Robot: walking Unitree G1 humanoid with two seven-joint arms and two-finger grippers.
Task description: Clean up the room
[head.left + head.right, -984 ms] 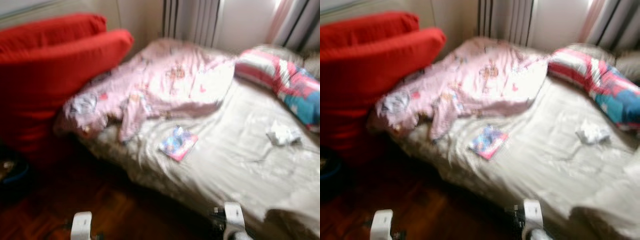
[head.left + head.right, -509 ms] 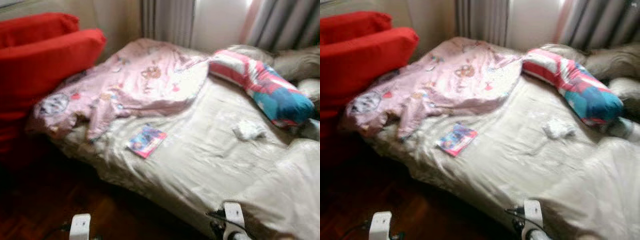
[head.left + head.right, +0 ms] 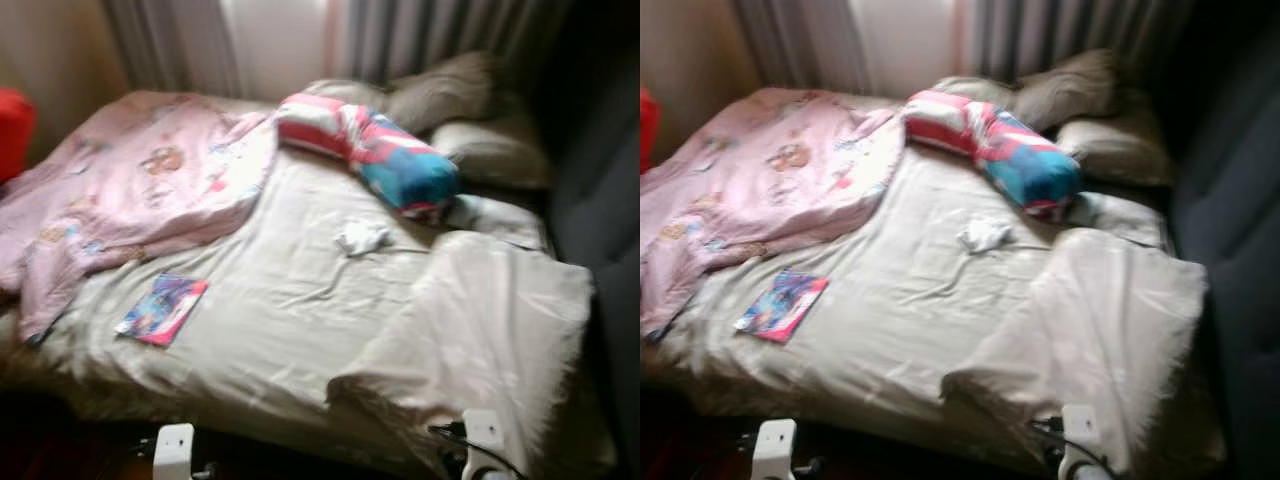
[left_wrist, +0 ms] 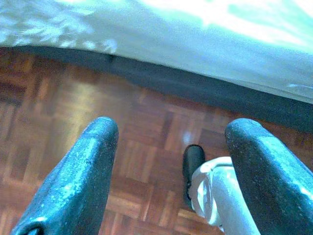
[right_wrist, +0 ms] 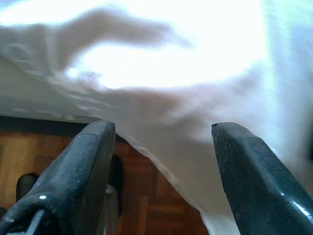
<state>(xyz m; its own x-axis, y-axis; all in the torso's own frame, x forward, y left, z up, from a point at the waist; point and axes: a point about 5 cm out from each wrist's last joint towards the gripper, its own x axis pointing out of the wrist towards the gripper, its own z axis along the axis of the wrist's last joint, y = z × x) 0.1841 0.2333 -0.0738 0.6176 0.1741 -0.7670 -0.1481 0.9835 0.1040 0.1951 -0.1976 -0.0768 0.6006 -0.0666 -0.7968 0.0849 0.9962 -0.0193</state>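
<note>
Nearest, both grippers hang low at the bed's near edge with jaws spread and empty: the left gripper (image 4: pixel 171 166) over brown parquet floor (image 4: pixel 58 112), the right gripper (image 5: pixel 161 166) against the overhanging cream bedsheet (image 3: pixel 300 300). On the sheet, a piece of smooth cream bedding (image 3: pixel 480 330) lies at near right, a flat pink-and-blue booklet (image 3: pixel 162 308) at near left with cover print too blurred to read, and a small crumpled white cloth (image 3: pixel 362 237) mid-bed, well apart from the booklet. Farther back, a pink printed duvet (image 3: pixel 120 190) is bunched on the left, a red, white and blue striped bolster pillow (image 3: pixel 370 160) lies across the middle, and beige pillows (image 3: pixel 450 110) rest by grey curtains (image 3: pixel 400 35).
</note>
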